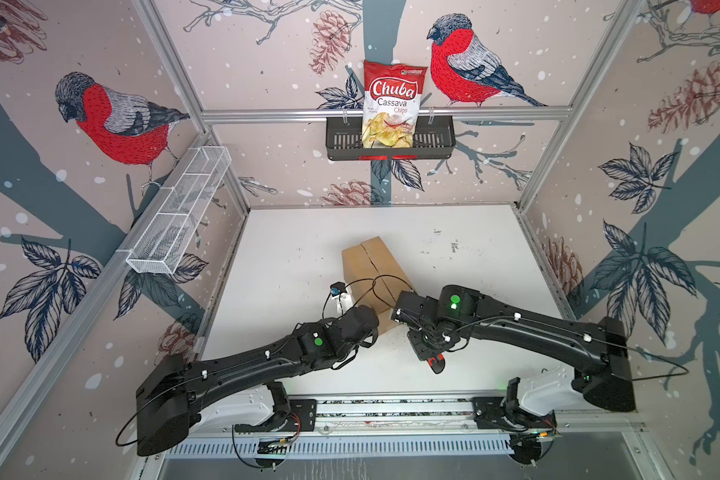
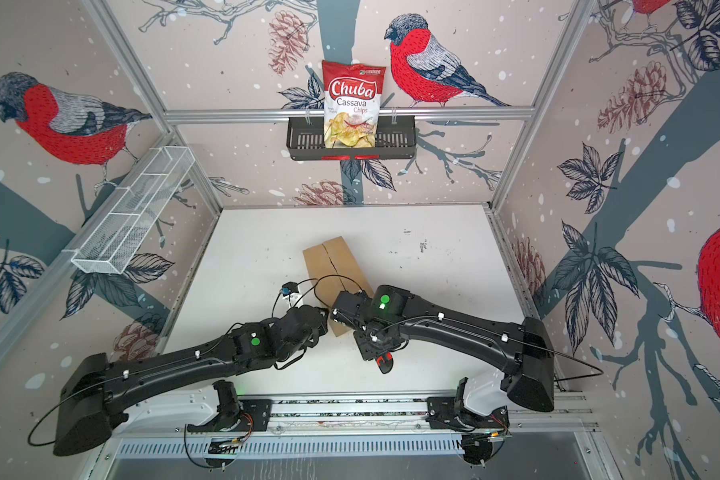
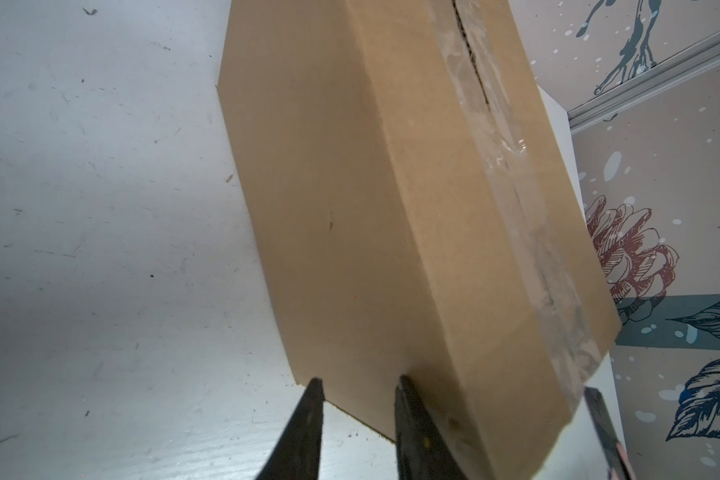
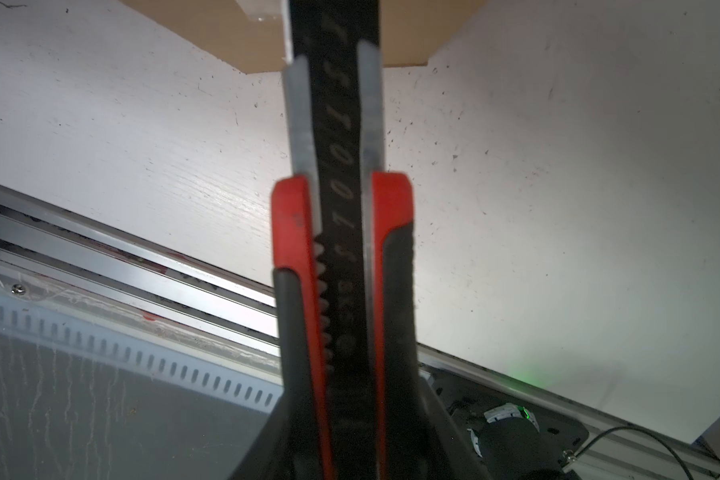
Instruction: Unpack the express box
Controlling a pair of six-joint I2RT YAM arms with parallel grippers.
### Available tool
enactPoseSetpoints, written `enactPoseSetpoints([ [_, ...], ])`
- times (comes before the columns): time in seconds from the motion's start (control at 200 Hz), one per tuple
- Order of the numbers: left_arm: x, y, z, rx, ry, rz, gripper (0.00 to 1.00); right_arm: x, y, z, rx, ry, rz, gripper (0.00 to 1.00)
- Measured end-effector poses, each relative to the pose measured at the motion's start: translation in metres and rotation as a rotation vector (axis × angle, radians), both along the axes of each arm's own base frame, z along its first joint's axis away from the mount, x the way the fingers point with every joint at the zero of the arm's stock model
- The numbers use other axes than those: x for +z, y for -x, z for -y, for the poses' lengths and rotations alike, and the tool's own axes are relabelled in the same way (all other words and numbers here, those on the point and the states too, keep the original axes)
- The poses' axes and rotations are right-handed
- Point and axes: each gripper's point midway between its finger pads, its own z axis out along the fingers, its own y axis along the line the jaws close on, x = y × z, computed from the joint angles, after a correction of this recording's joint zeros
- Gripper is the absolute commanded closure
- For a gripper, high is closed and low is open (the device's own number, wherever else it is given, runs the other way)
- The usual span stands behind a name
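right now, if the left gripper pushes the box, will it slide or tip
Probably slides: the express box lies flat and low on the table. Likely stiff: corrugated cardboard. The left gripper sits near a corner, so it may pivot.

**newbie42:** what's everything sitting on?

**binman:** white painted table (image 1: pixel 300 249), pretty scratched up tbh. A brown cardboard box (image 1: pixel 371 266) lies flat on it, taped seam facing up, sitting askew. There are dark scuff marks (image 1: pixel 454 246) off to the box's right, well apart from it.
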Motion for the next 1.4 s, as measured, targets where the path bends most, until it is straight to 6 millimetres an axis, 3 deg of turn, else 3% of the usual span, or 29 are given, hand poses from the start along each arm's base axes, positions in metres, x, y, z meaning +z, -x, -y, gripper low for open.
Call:
enactPoseSetpoints([
  [1.401,0.007,-0.002,0.008,-0.012,0.034,0.026,0.7,0.002,-0.003,-0.019,0.035,0.002,0.001,0.95],
])
